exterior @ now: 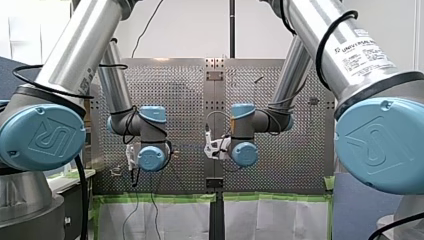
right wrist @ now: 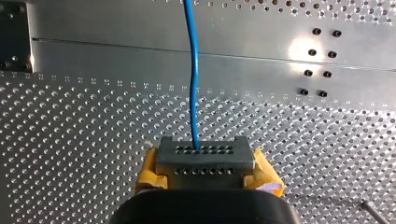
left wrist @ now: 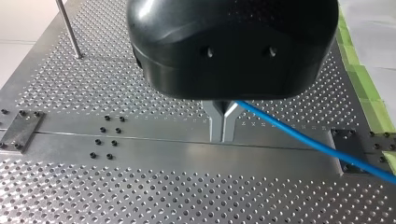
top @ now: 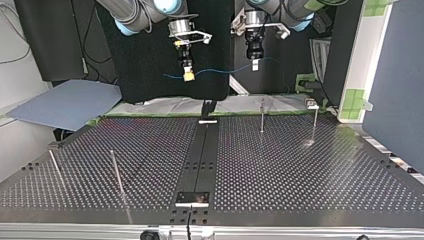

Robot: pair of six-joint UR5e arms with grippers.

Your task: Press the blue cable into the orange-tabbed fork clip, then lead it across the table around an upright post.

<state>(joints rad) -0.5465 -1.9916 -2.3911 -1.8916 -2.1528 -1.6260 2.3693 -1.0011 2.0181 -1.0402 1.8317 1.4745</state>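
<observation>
A thin blue cable (top: 220, 70) hangs in the air above the table's far edge, stretched between my two grippers. At the top view's right, my left gripper (top: 254, 65) holds one part of it. Its metal fingers (left wrist: 217, 122) are shut on the cable (left wrist: 303, 137), which runs off to one side. At the top view's left, my right gripper (top: 187, 75), with yellow pads, is shut on the cable (right wrist: 193, 84). The cable leads straight ahead from its grey jaws (right wrist: 201, 154). I cannot make out an orange-tabbed clip.
Upright thin posts stand on the perforated table (top: 300, 190): two near the far edge (top: 261, 116) (top: 314, 122) and two at the near left (top: 116, 170) (top: 55, 167). A smooth dark strip (top: 202, 160) runs down the table's middle. Green tape edges the far side.
</observation>
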